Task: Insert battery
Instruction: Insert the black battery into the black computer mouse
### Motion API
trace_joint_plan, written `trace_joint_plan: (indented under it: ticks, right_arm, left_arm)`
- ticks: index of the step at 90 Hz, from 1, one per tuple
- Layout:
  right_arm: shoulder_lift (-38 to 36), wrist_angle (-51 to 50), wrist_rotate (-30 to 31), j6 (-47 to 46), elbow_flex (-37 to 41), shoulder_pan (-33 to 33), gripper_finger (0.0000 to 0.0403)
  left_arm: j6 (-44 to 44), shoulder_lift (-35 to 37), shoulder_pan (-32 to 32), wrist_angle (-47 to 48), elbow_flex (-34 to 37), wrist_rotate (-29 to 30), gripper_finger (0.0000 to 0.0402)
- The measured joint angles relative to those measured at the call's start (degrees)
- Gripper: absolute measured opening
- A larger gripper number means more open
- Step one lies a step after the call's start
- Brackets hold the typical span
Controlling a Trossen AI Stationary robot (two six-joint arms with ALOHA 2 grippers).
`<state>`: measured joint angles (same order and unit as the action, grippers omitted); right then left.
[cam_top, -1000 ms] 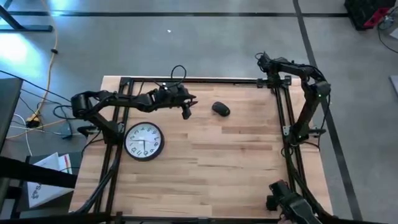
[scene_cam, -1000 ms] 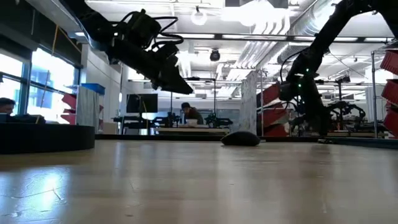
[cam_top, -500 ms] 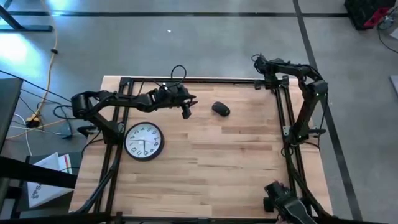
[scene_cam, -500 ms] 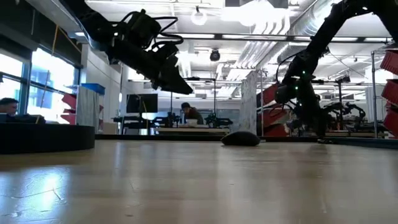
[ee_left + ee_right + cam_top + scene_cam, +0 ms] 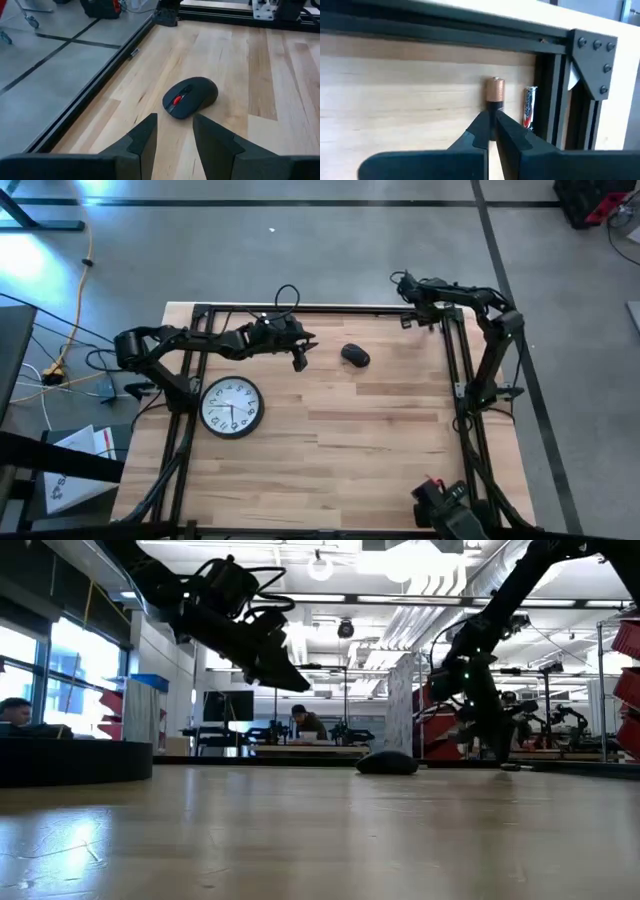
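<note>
A black computer mouse [image 5: 354, 355] [image 5: 190, 96] with a red wheel lies top up on the wooden table, toward the far edge. My left gripper [image 5: 300, 360] [image 5: 175, 135] hovers open just left of it, above the table [image 5: 285, 675], its fingers pointing at the mouse. My right gripper [image 5: 406, 318] [image 5: 492, 125] is at the far edge, right of the mouse, shut on a copper-topped black battery [image 5: 495, 92]. A second battery [image 5: 529, 105] lies on the table against the black frame rail. My right gripper pinches the battery's black end [image 5: 493, 109] between its two fingertips. The battery sticks out forward past the fingers, in line with them, copper end away from the gripper. Whether it touches the table, I cannot tell.
A round wall clock [image 5: 232, 406] lies face up at the table's left side. Black frame rails [image 5: 455, 370] run along the table's far, left and right edges. Bare wood [image 5: 350, 450] fills the middle and near part.
My right gripper has moved toward the table's left edge along the far rail, carrying the battery with it. The left gripper, the mouse and the clock have stayed where they were.
</note>
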<state>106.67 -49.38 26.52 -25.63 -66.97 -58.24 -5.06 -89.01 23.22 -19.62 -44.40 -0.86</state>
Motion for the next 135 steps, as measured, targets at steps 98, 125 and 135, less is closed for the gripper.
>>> trace_joint_plan:
  ticks: [98,125,135]
  right_arm:
    - [-0.6,8.9,-12.0,3.1,4.2,-4.7,0.0123]
    - [-0.7,10.0,-13.5,3.7,5.7,-4.7,0.0097]
    - [-0.7,10.2,-14.9,3.8,5.7,-4.8,0.0074]
  left_arm:
    - [0.3,0.0,0.0,0.5,0.0,0.0,0.0110]
    - [0.3,0.0,0.0,0.4,0.0,0.0,0.0110]
    - [0.3,0.0,0.0,0.4,0.0,0.0,0.0110]
